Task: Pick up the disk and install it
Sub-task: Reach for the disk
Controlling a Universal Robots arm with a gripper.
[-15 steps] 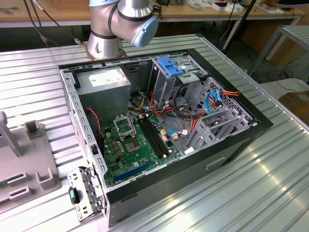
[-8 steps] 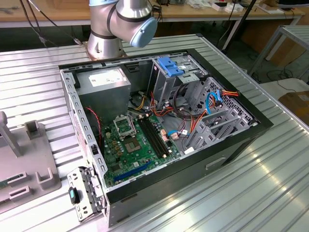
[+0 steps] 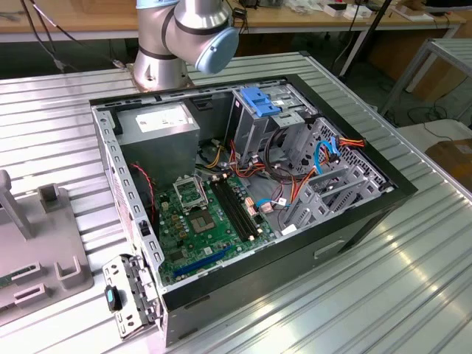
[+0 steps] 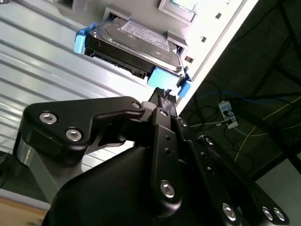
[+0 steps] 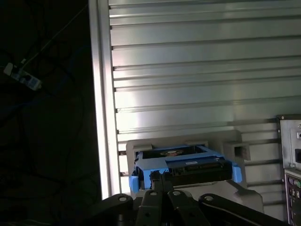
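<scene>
Silver arm [image 3: 173, 33], blue cap [image 3: 219, 49], black gripper [image 4: 164, 95]

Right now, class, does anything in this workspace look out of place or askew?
A perforated metal bracket hangs outside a corner of the computer case, at the exterior view's left, seemingly swung out or detached. The disk stands on edge in its grey holder.

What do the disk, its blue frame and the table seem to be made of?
Disk: grey metal casing with a dull sheen; the white label on its face looks like paper.
Frame: likely plastic, judging by its uniform bright blue colour, matte surface and moulded corners.
Table: probably aluminium, judging by its ribbed silvery profiles that reflect the light softly.
</scene>
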